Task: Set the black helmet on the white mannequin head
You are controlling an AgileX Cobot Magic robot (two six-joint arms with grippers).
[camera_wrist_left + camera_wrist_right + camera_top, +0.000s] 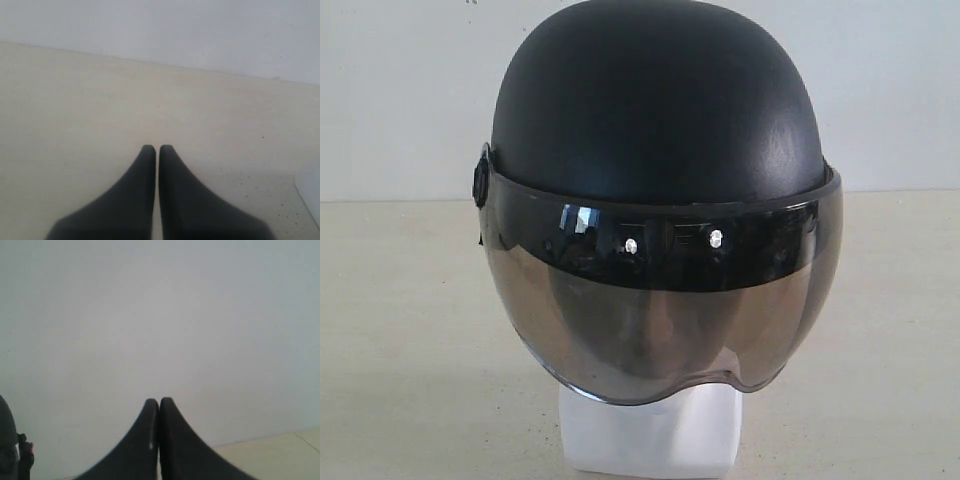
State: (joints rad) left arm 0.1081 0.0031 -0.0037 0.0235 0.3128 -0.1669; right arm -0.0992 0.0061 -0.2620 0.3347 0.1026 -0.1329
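On top of the white head (650, 435) sits the black helmet (655, 110), seated low, its smoky visor (660, 310) covering the face so that only the squarish neck shows beneath the visor's lower edge. The head stands upright on a pale table (400, 330) before a white wall (400, 90).

The left pincer (157, 148) has its two dark fingers (140, 190) pressed together with only a hairline slit between them, and nothing is caught there. Beyond its tips lies the tabletop, then the wall. Off to one side of it shows a pale corner (311, 192), too blurred to name.

The right pincer (159, 401) is likewise squeezed tight and empty, its tips pointed at the wall. Well off to its side, apart from the fingers, a sliver of the helmet's dark rim with a strap (24, 455) shows at the picture's edge.
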